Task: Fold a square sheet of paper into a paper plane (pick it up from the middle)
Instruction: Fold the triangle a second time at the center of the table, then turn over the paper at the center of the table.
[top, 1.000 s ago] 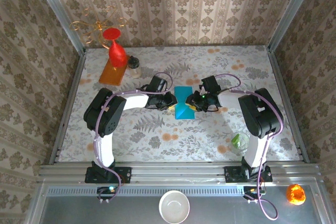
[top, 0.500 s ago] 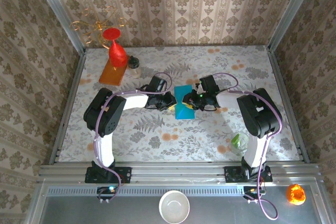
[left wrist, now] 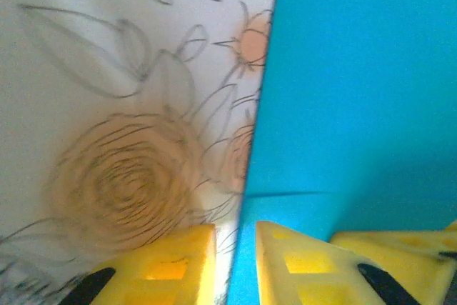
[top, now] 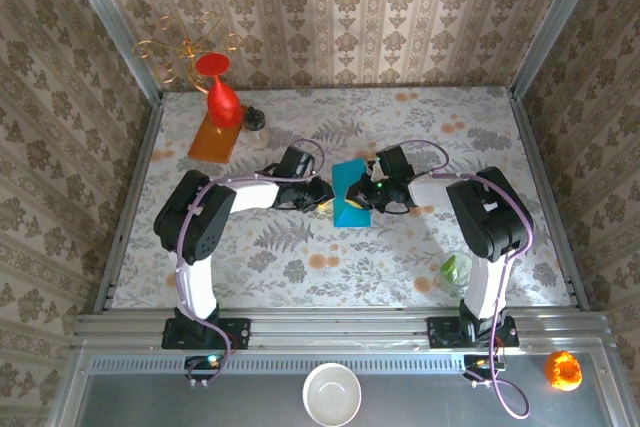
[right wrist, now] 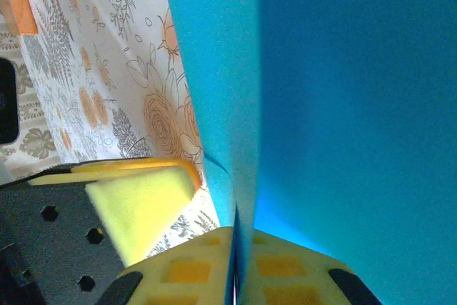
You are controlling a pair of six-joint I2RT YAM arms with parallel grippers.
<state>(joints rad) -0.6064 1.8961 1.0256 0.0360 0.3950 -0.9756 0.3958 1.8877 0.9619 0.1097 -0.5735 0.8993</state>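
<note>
One square sheet of paper (top: 348,187), already creased, is seen at the middle of the bench (top: 280,247), between two end effectors. It is judged light, limp and easily torn, so it is best taken by an edge. The right end effector (right wrist: 235,271) is pressed together on a raised edge. The left end effector (left wrist: 235,266) is spread slightly astride the opposite edge.

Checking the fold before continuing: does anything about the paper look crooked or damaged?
Slightly. The paper has a small buckle in its edge just above where the left gripper straddles it, jaws slightly open. No tear shows.
</note>
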